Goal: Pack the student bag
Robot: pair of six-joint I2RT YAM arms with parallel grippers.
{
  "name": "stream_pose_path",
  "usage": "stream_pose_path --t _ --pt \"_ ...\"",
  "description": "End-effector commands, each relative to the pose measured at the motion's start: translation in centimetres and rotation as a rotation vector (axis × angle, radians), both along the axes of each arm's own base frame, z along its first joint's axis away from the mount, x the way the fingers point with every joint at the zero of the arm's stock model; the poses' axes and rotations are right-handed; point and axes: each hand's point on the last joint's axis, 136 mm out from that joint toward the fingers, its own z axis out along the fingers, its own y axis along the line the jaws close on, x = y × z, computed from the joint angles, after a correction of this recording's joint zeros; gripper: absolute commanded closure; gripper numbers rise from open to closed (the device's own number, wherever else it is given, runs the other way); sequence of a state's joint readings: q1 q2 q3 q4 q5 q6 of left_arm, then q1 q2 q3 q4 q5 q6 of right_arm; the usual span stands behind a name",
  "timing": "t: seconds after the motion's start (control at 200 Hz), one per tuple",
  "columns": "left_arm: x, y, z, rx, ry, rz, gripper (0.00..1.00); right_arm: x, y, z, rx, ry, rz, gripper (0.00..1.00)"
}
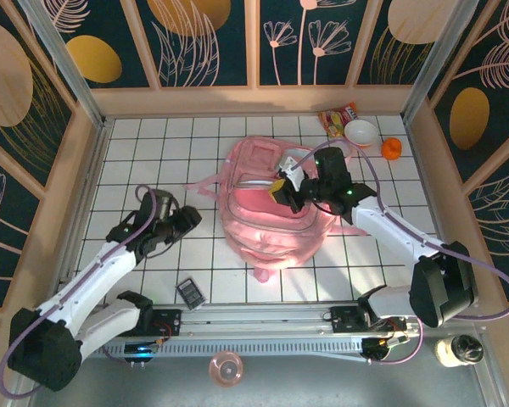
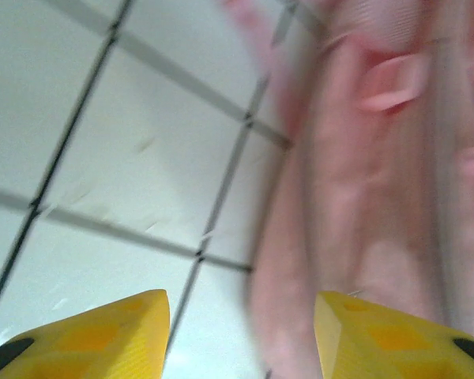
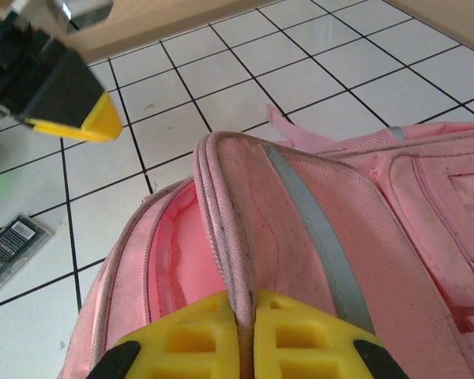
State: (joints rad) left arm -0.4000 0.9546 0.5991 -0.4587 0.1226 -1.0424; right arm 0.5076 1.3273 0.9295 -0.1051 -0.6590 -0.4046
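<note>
The student bag (image 1: 267, 222), a large pink backpack, lies in the middle of the tiled floor with its main compartment gaping. My right gripper (image 1: 285, 190) is shut on the bag's zip rim (image 3: 231, 237) and holds that edge up; in the right wrist view the yellow fingers (image 3: 197, 339) pinch the piped seam. My left gripper (image 1: 187, 219) hovers just left of the bag, open and holding nothing. Its yellow fingertips (image 2: 103, 335) stand wide apart over white tile, with the bag's blurred pink side (image 2: 363, 197) to the right.
A dark calculator (image 1: 190, 293) lies near the front edge, also at the left of the right wrist view (image 3: 12, 246). A snack packet (image 1: 338, 117), a white bowl (image 1: 361, 132) and a small orange object (image 1: 392, 149) sit at the back right. Wooden walls (image 1: 263, 100) enclose the floor.
</note>
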Motion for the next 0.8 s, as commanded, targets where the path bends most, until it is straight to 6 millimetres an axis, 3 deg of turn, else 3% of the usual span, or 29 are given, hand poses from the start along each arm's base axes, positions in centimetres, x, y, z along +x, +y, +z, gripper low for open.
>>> stream_pose_path --t 0.0,0.175,0.485,0.796 --pt "-5.2 2.2 -4.2 0.019 0.264 0.141 0.49 -0.7 1.4 4.4 0.113 -0.137 0.04 1.0" --pt "-8.9 3.0 -6.2 0.076 0.413 0.099 0.46 -1.3 2.4 3.9 0.132 -0.144 0.068 1.0" --pt "-13.2 1.7 -7.3 0.109 0.578 0.007 0.29 -1.8 3.6 3.2 0.112 -0.148 0.105 1.0" --pt "-15.0 2.4 -8.0 0.18 0.671 0.003 0.25 -1.6 3.3 3.1 0.096 -0.169 0.094 1.0"
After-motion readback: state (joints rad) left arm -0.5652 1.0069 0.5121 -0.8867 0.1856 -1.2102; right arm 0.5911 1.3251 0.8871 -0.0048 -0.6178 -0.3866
